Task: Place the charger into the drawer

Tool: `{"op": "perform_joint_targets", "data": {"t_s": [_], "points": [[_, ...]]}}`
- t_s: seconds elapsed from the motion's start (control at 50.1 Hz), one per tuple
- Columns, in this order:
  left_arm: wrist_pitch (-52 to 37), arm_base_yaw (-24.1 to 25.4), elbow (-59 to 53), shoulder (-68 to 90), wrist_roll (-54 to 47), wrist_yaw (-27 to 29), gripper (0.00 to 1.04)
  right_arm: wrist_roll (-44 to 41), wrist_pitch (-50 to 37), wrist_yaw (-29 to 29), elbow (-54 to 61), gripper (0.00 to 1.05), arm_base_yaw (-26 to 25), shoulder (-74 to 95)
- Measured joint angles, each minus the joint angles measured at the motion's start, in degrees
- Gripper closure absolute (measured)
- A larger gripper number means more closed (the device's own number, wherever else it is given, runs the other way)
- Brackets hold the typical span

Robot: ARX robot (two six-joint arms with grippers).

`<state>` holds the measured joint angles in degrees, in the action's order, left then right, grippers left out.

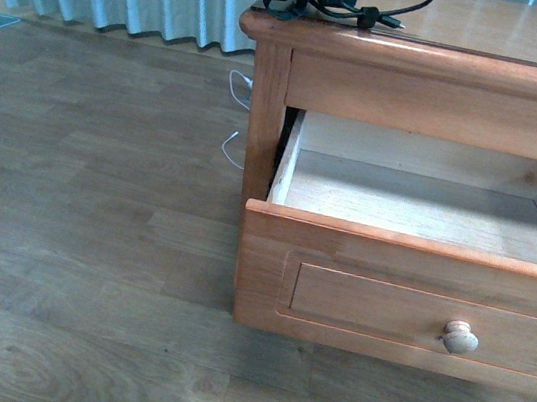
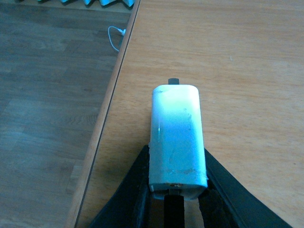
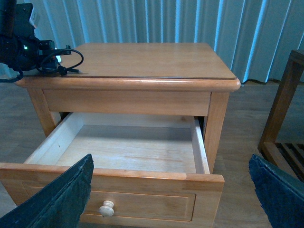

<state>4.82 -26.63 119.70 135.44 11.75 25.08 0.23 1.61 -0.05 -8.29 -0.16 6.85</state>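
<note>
Charger (image 2: 175, 128) pinched by left hand (image 2: 176, 159), apparently on the tabletop (image 2: 237, 71); right hand (image 3: 170, 161) spread before open drawer (image 3: 118, 174).

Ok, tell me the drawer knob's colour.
The knob is pale cream, lighter than the drawer; front view shows it best.

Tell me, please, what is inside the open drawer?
The drawer shows only its bare wooden bottom, with nothing on it. The strip just behind its front panel is hidden. The charger is not inside: the left gripper holds it over the tabletop.
</note>
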Motion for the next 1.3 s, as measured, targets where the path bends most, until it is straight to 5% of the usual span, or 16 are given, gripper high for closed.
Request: {"op": "perform_joint_targets", "data": {"t_s": [0.698, 1.296], "points": [[-18.2, -6.9, -45.6, -31.6, -1.0, -11.1, 0.82, 0.0, 0.0, 0.0, 0.0, 0.08, 0.0, 0.0], [-15.5, -10.5, -35.2, -10.1, 5.8, -11.3, 0.82, 0.0, 0.0, 0.0, 0.0, 0.08, 0.0, 0.0]]}}
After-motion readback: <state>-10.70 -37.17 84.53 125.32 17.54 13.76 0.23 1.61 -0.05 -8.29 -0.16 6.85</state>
